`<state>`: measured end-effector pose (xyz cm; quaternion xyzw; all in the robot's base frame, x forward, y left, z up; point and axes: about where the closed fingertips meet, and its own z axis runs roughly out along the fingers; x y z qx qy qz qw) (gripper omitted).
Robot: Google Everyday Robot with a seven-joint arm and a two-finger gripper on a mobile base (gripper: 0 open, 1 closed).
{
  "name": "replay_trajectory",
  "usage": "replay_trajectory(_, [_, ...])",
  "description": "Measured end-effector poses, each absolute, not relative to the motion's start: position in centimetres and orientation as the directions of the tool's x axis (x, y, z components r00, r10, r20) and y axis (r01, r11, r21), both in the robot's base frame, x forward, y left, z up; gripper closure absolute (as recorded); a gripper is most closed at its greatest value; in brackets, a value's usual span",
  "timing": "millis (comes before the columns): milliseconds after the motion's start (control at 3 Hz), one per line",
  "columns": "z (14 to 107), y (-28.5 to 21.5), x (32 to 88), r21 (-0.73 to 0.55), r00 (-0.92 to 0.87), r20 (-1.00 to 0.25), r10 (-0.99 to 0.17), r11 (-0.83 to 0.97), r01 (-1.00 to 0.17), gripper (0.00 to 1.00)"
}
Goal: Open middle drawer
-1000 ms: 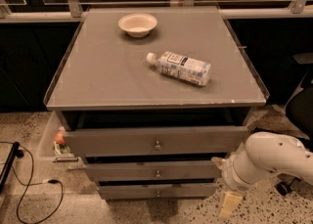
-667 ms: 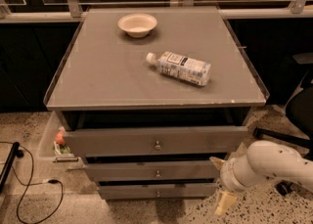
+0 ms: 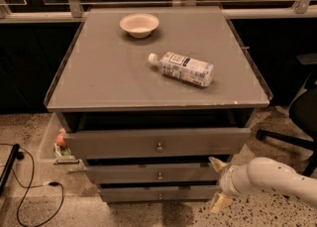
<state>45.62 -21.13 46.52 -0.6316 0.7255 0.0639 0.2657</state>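
Our claw [image 3: 218, 183] hangs with its two pale fingers spread apart and holding nothing, the upper one just beside the right end of the grey flat-fronted middle drawer [image 3: 124, 174]. That drawer stretches leftward from the claw. Above the claw and to its left, we see a clear plastic bottle [image 3: 183, 68] lying on its side and a round white bowl [image 3: 139, 24] on the grey table [image 3: 109, 72].

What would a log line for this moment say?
gripper: open, right end of middle drawer | knob: not gripped
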Motion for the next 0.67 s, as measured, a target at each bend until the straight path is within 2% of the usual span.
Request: replay_trajectory(667, [44.5, -21.1, 45.5, -0.259, -0.06, -0.465, -0.883, 0.2, -0.945, 0.0])
